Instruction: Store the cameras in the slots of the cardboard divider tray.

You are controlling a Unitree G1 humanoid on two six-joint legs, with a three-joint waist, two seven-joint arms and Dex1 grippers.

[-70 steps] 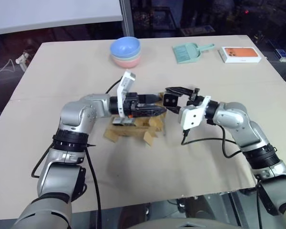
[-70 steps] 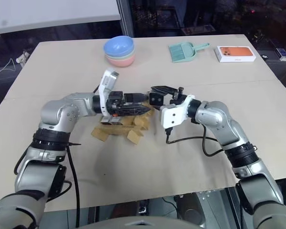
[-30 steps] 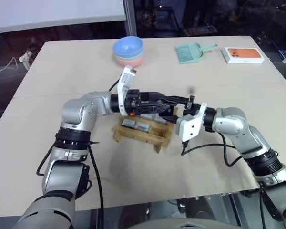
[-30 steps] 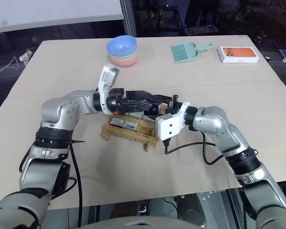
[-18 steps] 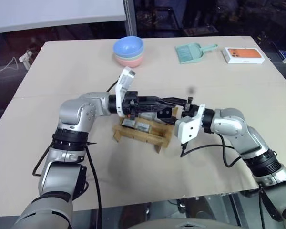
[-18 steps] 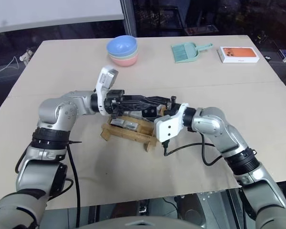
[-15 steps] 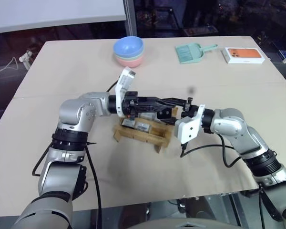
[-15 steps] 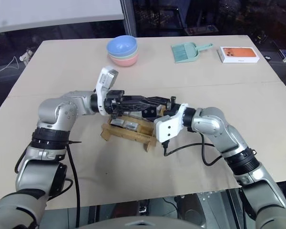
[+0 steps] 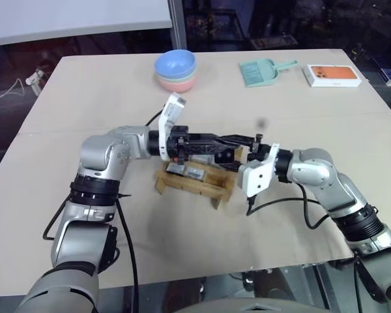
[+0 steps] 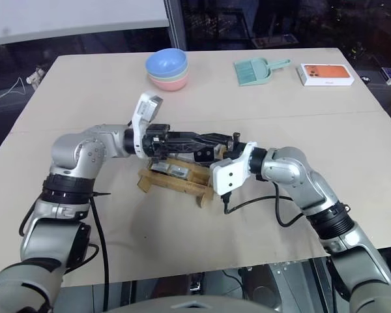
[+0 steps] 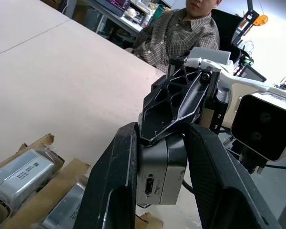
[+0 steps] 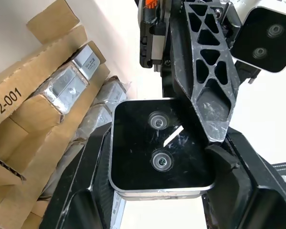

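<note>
Above the cardboard divider tray point(image 9: 190, 187), one camera point(image 9: 227, 155) is held from both sides. My left gripper point(image 9: 220, 145) reaches in level from the left and is shut on the camera's silver body point(image 11: 159, 174). From the right comes my right gripper point(image 9: 229, 149), shut on the same camera, whose black face with two lenses point(image 12: 159, 148) shows between its fingers. The tan tray point(image 12: 47, 62) lies on the table just below. Several foil-wrapped cameras point(image 9: 186, 171) sit in its slots.
Stacked bowls point(image 9: 176, 70), blue on top, stand at the back of the table. A teal dustpan point(image 9: 264, 70) and a white-and-orange box point(image 9: 332, 75) lie at the back right. A person in a plaid shirt point(image 11: 181, 33) sits beyond the table.
My left gripper's fingers, spread a second ago, have closed onto the camera that the right gripper holds. The right gripper has also moved a little.
</note>
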